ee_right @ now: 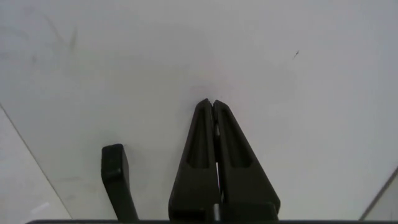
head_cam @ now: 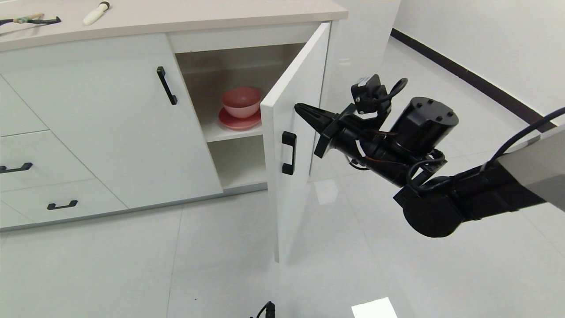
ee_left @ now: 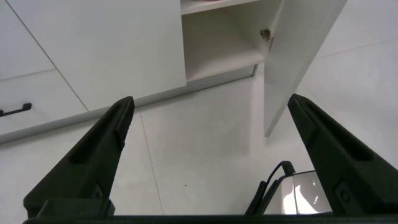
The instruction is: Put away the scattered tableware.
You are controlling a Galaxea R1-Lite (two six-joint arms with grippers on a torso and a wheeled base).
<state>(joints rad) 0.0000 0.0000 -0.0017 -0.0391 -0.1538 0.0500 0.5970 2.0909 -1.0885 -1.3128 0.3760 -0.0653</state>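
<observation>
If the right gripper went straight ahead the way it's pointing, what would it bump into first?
Most likely the open cabinet door. The shut right gripper aims at its white outer face, near the black handle; whether the tips touch it is unclear.

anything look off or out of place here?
Nothing spilled or broken. The white cabinet door stands open, with the shut right end effector at its outer face above the black handle. A round pink bowl sits neatly on the pink plate inside. A white-handled utensil lies loose on the beige countertop.
</observation>
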